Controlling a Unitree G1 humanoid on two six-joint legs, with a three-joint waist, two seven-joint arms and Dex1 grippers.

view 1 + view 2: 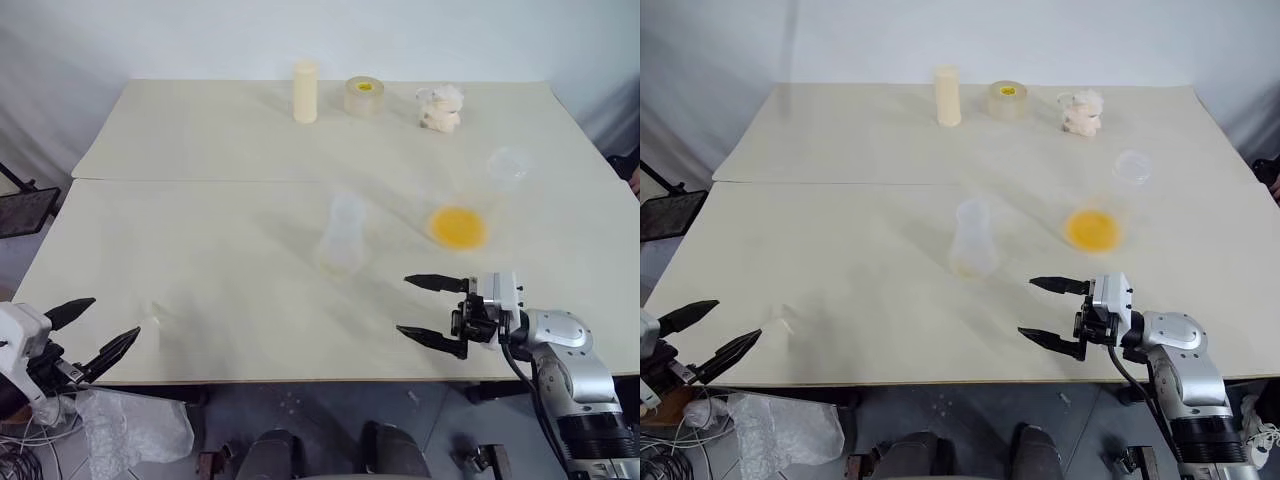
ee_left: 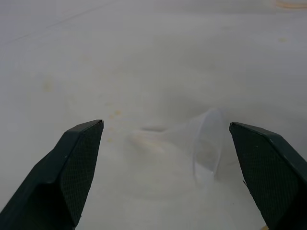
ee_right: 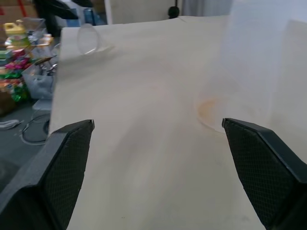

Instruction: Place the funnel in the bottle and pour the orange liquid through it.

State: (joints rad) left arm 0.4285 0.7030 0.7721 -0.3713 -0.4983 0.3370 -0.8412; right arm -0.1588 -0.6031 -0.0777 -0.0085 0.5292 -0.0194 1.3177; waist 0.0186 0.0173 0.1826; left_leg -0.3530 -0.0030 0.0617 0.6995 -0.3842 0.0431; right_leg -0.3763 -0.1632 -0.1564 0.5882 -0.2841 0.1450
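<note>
Near the table's front left edge lay the small clear colourless plastic funnel (image 2: 201, 143), on its side, stem pointing away from its round rim. Looked light, stiff and slick, likely to skate if nudged; best pinched across the rim wall, or so it seemed through the haze. Sat just ahead of the left black two-fingered gripper (image 2: 165, 167), between its fingers' lines, not touching. Stood wide open and empty, as did the right gripper (image 1: 432, 312), well apart from it.
</note>
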